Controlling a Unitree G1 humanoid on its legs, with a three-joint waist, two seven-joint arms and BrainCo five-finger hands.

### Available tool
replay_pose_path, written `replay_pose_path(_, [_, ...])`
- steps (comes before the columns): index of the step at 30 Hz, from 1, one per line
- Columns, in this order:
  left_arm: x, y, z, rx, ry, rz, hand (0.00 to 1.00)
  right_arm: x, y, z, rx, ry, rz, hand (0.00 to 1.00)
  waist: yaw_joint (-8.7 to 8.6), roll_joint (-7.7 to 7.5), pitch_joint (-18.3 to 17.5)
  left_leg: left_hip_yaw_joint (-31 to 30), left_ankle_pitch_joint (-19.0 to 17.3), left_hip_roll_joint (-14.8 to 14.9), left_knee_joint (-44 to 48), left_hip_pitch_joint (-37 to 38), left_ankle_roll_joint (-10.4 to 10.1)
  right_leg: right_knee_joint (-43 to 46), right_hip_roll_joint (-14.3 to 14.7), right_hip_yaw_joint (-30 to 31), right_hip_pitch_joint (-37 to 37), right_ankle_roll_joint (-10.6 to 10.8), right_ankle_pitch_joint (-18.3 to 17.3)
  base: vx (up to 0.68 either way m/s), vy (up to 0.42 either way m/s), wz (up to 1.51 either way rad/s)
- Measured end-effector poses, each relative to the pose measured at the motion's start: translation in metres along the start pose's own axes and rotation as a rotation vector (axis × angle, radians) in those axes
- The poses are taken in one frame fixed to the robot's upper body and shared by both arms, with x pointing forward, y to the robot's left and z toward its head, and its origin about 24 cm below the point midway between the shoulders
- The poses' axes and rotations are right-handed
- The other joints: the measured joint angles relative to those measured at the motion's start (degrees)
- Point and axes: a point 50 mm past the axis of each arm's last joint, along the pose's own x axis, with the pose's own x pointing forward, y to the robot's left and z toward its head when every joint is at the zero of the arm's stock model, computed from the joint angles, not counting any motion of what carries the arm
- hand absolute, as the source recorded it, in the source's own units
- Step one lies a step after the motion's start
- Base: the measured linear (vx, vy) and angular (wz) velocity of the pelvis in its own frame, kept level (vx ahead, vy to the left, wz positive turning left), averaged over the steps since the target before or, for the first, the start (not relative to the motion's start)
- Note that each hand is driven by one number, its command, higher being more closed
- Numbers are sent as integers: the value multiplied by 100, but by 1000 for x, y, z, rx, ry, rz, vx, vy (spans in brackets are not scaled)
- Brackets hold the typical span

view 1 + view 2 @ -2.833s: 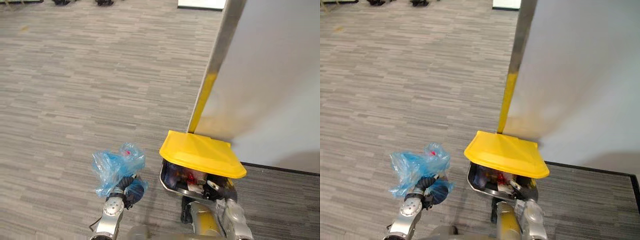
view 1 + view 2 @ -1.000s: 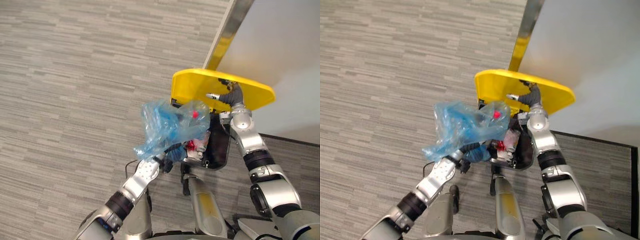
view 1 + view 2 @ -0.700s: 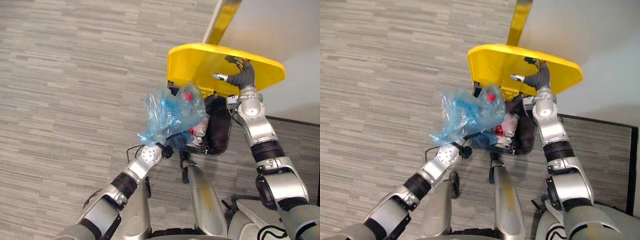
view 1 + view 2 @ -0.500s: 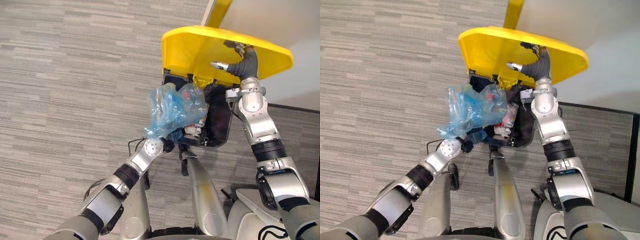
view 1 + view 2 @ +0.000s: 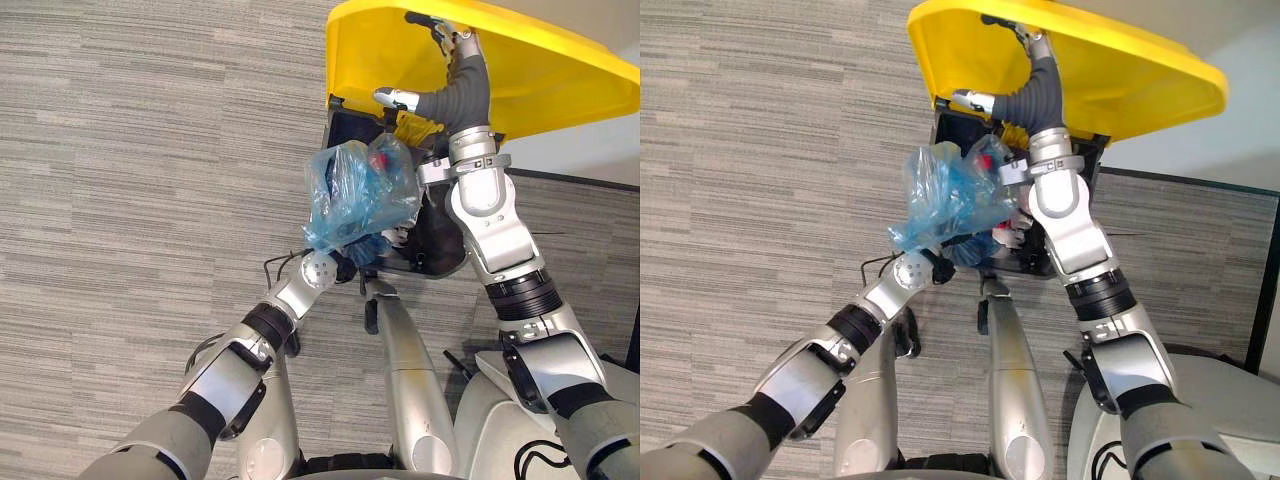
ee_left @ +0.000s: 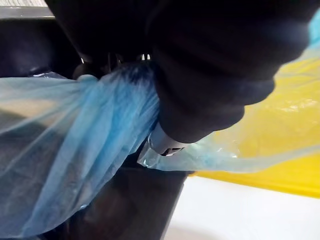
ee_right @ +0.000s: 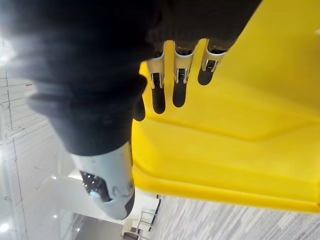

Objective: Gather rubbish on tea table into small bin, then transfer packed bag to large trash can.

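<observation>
One bag (image 5: 355, 195) over trash can (image 5: 352, 128)

One blue bag (image 5: 355, 190) is showing, with one red item (image 5: 378, 158) lying inside it. One black trash can (image 5: 440, 245) is standing, carrying one yellow lid (image 5: 560, 70). One left hand (image 5: 350, 262) and one right hand (image 5: 458, 70) are showing.
</observation>
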Motion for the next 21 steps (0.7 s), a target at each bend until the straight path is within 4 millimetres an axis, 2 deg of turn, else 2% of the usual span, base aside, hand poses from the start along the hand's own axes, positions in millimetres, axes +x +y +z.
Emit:
replay_pose_path(3, [3,11,-1,-13,24,70,0,6,1,8,5,-42,0,0,-3,11,6,85,-54,-1,108,-136,36,81,2,94,-176,-4,5,18,27,-11])
replay_pose_path(8, [3,16,-9,8,84,119,0,7,1,11,10,-53,-5,0,4,14,6,86,-56,-1,136,-170,40,110,0,100,-219,-11,9,31,5,-1])
replay_pose_path(15, [2,12,-9,17,85,112,0,6,2,8,30,-32,-6,0,21,29,-4,98,-63,2,144,-28,52,123,-1,110,-89,-11,8,0,0,0])
replay_pose_path(21, [2,8,-7,30,72,103,0,-4,5,-3,36,13,2,0,63,98,-41,55,-62,4,73,215,54,64,-2,82,168,-11,9,9,-9,2])
